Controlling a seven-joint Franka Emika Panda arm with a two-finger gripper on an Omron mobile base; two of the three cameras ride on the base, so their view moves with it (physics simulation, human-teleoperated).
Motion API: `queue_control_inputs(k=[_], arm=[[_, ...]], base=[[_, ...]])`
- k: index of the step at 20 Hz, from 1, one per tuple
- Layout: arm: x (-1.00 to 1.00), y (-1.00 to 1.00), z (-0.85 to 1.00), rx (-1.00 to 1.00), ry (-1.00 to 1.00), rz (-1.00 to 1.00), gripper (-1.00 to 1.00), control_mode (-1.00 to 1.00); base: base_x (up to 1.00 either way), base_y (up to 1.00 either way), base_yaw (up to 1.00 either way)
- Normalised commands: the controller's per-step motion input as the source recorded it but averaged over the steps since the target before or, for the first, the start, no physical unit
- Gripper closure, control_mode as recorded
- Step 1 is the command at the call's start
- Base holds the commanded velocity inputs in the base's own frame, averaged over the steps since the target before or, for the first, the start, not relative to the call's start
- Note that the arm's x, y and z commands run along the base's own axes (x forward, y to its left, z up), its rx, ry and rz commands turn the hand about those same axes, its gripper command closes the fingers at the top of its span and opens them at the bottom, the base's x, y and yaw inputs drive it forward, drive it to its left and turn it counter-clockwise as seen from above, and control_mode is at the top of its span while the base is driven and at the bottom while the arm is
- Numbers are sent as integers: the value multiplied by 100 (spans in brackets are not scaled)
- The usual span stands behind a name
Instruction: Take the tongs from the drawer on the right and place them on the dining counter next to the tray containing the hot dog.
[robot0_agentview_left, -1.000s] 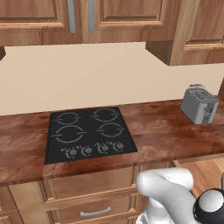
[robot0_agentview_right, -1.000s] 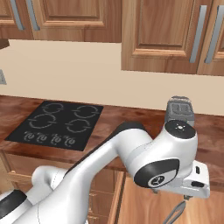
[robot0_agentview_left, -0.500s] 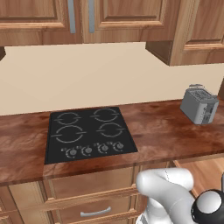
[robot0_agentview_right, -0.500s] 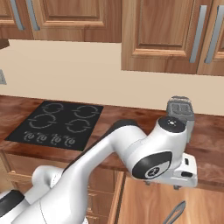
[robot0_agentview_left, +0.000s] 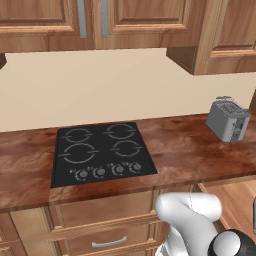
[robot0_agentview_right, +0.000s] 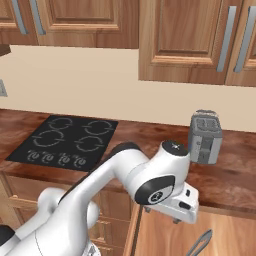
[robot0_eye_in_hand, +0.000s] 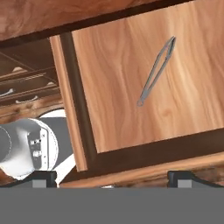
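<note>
The drawer (robot0_eye_in_hand: 109, 109) stands pulled open below the hand, showing its pale wooden floor. Slim grey tongs (robot0_eye_in_hand: 156, 72) lie on that floor toward its far right, slanted, with nothing touching them. My gripper (robot0_eye_in_hand: 113, 178) hangs above the drawer's near rim, open, nothing between its dark fingertips (robot0_eye_in_hand: 43, 177). In the right base view the white hand (robot0_agentview_right: 175, 204) hovers over the open drawer (robot0_agentview_right: 165, 240), and the tongs (robot0_agentview_right: 200, 244) show at the bottom edge. The dining counter and the tray are out of view.
A black stovetop (robot0_agentview_left: 102, 152) is set into the wood counter (robot0_agentview_left: 185, 150), with a grey toaster (robot0_agentview_left: 227, 120) at its right end. Closed drawers (robot0_agentview_left: 107, 227) sit under the stove. Upper cabinets (robot0_agentview_right: 185, 35) hang overhead.
In the right base view the hand has swung left over the open drawer and turned. The gripper stays open and the tongs have not moved.
</note>
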Motion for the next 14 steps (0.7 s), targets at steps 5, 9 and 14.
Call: queue_control_inputs(k=[5,9,14], arm=[[28,36,-58,14,9,-19,-100,-100],[53,28,-37,-1,1,-8,-100,-100],[54,-3,-36,-3,0,-1,-100,-100]], base=[[0,0,0],[0,0,0],[0,0,0]])
